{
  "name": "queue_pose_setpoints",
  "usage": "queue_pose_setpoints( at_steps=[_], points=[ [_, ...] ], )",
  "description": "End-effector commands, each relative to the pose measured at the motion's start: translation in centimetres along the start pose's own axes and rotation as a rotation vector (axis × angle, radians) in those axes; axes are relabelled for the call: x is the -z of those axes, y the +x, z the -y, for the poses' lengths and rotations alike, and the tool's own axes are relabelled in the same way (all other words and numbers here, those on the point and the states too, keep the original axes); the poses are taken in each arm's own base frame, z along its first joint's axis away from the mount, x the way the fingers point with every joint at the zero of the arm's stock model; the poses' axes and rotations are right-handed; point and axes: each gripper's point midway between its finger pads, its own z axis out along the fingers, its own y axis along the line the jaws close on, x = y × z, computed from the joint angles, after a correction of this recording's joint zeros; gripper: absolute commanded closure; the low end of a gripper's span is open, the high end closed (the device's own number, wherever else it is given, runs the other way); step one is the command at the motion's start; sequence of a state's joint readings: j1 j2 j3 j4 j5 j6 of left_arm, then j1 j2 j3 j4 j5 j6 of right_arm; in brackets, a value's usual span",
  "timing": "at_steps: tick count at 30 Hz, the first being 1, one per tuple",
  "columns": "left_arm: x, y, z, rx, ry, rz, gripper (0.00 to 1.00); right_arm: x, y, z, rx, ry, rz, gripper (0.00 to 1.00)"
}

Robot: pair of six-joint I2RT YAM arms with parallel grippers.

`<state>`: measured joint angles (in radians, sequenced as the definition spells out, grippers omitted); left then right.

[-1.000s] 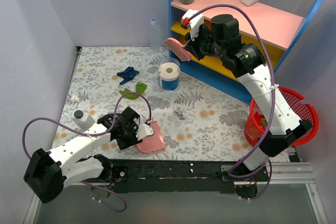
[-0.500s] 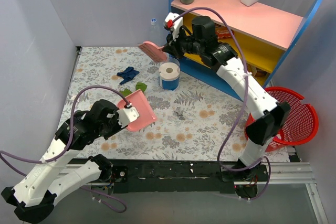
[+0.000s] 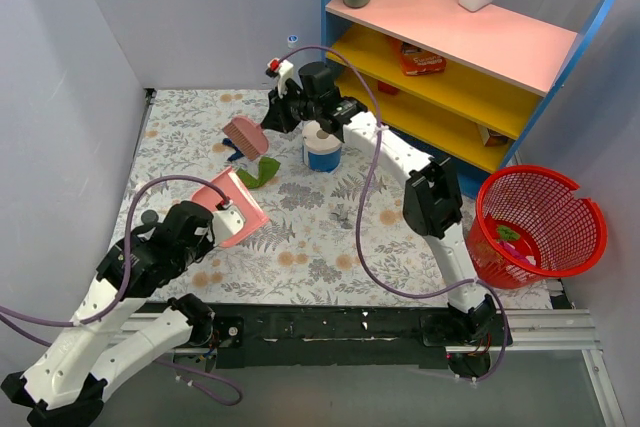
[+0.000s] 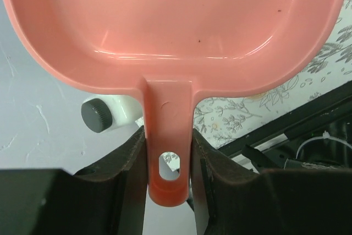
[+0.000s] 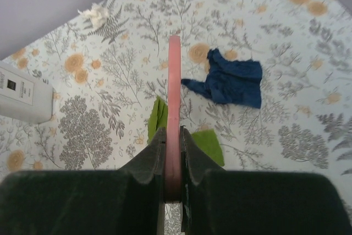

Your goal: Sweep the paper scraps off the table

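My right gripper (image 3: 272,115) is shut on the handle of a pink brush (image 3: 245,135), held over the far left of the table (image 3: 400,217). In the right wrist view the brush (image 5: 174,75) shows edge-on between the fingers of this gripper (image 5: 174,138), above a dark blue scrap (image 5: 234,83) and green scraps (image 5: 209,146). A whitish scrap (image 5: 94,14) lies farther off. From above, the green scraps (image 3: 262,170) lie just near of the brush. My left gripper (image 3: 212,223) is shut on the handle of a pink dustpan (image 3: 235,209), lifted and tilted. The dustpan (image 4: 176,20) is empty, and this gripper (image 4: 168,144) clamps its handle.
A blue cup with a white paper roll (image 3: 322,144) stands right of the brush. The blue shelf (image 3: 450,57) is at the back right. A red basket (image 3: 535,222) holding some scraps stands at the right. A white bottle with a dark cap (image 4: 102,114) lies near the dustpan.
The right arm has swung the brush left and down from the shelf to just over the scraps. The left arm has lifted the dustpan off the table and tilted it.
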<state>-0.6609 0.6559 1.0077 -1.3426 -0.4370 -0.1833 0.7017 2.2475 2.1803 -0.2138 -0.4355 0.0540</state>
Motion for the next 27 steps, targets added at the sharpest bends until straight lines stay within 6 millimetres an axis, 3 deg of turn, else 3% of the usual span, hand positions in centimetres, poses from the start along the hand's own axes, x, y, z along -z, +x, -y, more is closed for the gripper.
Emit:
queue_pose_setpoints(
  at_steps=[1, 3, 5, 6, 7, 8, 9, 10, 11, 13, 14, 16, 17, 19, 22, 24, 26, 27],
  points=[
    [-0.2, 2.0, -0.4, -0.032, -0.030, -0.097, 1.00, -1.4, 0.0, 0.0, -0.009, -0.018, 0.022, 0.99],
    [-0.2, 2.2, -0.6, -0.067, -0.041, -0.108, 1.00, -1.1, 1.2, 0.4, -0.018, 0.003, -0.014, 0.99],
    [-0.7, 3.1, -0.4, -0.107, -0.044, -0.141, 1.00, -0.6, 3.8, 0.8, -0.048, 0.012, -0.079, 0.99],
    [-1.1, 3.4, 0.0, -0.123, -0.034, -0.156, 1.00, 0.5, 3.3, 0.9, -0.043, 0.020, -0.078, 0.99],
    [-1.3, 3.5, 0.4, -0.127, -0.015, -0.152, 1.00, 1.0, 5.7, 1.2, -0.064, 0.033, -0.135, 0.99],
    [-1.5, 3.5, 0.7, -0.127, 0.000, -0.155, 1.00, 2.5, 4.6, 0.9, -0.057, 0.044, -0.119, 0.99],
    [-1.8, 3.7, 1.2, -0.124, 0.017, -0.163, 1.00, 3.5, 5.2, 1.4, -0.069, 0.066, -0.133, 0.99],
    [-2.1, 3.8, 1.9, -0.117, 0.043, -0.167, 1.00, 4.5, 7.4, 1.5, -0.090, 0.075, -0.186, 0.99],
    [-2.4, 3.9, 2.4, -0.094, 0.058, -0.170, 1.00, 6.4, 6.7, 1.6, -0.088, 0.094, -0.181, 0.99],
    [-3.1, 4.3, 3.6, -0.086, 0.091, -0.181, 1.00, 8.5, 7.8, 1.5, -0.083, 0.113, -0.207, 0.99],
    [-3.4, 4.3, 4.1, -0.080, 0.110, -0.178, 1.00, 10.6, 9.5, 1.2, -0.081, 0.129, -0.243, 0.99],
    [-4.1, 4.6, 4.8, -0.074, 0.120, -0.188, 1.00, 12.5, 11.0, 0.5, -0.055, 0.134, -0.283, 0.99],
    [-4.3, 4.8, 4.9, -0.074, 0.120, -0.188, 1.00, 14.2, 11.3, -0.9, -0.022, 0.104, -0.292, 0.99],
    [-4.5, 4.9, 5.0, -0.072, 0.115, -0.184, 1.00, 15.5, 10.8, -2.3, 0.005, 0.066, -0.277, 0.99],
    [-4.3, 5.6, 5.7, -0.076, 0.144, -0.202, 1.00, 16.7, 8.0, -4.7, 0.034, -0.008, -0.203, 0.99],
    [-4.1, 5.9, 6.1, -0.071, 0.166, -0.208, 1.00, 16.3, 5.3, -5.7, 0.041, -0.051, -0.135, 0.99],
    [-3.9, 6.1, 6.1, -0.073, 0.164, -0.213, 1.00, 15.0, 4.1, -6.1, 0.028, -0.083, -0.108, 0.99],
    [-3.9, 6.1, 6.1, -0.074, 0.164, -0.212, 1.00, 14.4, 1.9, -6.2, 0.035, -0.089, -0.057, 0.99]
  ],
)
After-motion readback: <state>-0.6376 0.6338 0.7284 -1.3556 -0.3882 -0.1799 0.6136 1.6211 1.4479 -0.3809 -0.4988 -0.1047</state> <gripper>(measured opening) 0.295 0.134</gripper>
